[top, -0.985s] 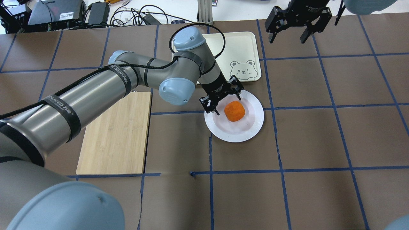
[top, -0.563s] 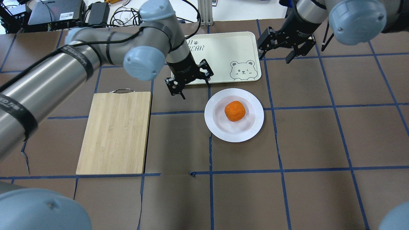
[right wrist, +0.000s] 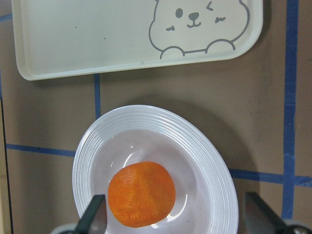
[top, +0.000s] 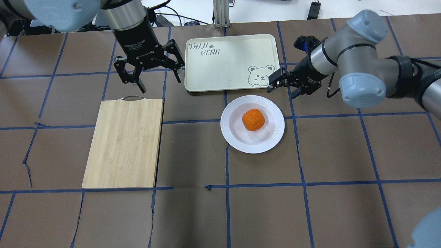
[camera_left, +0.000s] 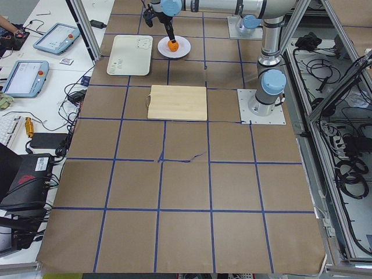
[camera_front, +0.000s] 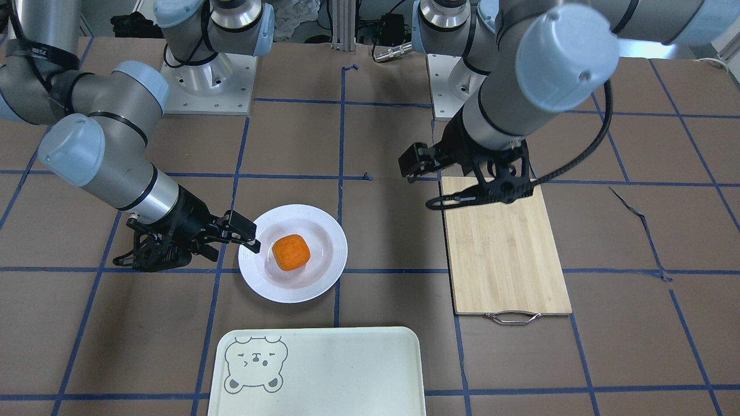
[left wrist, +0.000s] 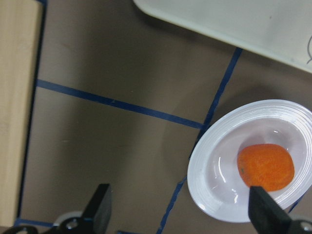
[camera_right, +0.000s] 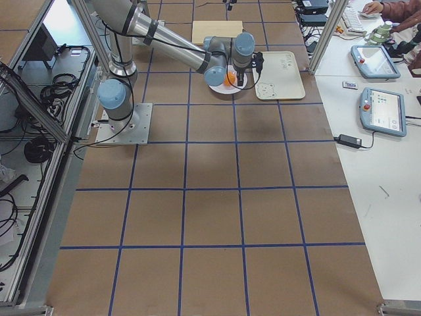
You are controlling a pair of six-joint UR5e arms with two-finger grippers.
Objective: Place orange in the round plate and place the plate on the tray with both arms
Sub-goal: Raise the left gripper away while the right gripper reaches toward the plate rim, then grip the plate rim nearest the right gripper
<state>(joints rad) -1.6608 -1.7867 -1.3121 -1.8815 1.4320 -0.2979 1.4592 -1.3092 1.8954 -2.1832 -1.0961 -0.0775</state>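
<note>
- Now the orange [top: 253,119] lies in the middle of the plate [top: 229,132], which stands on the tabletop [top: 330,151] near the tray [top: 224,69].
- Both are released and empty: the right claw [top: 283,90] near the plate's rim, the left claw [top: 160,84] well apart from it.
- If the claws lift unevenly, the plate may tilt and the orange may roll off; the glossy rim may also slip.

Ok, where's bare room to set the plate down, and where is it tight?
The tray is bare all over. The table between the cutting board and the round plate is also free. It is crowded at the plate's rim nearest the tray's bear corner, where the open right tool hangs.
</note>
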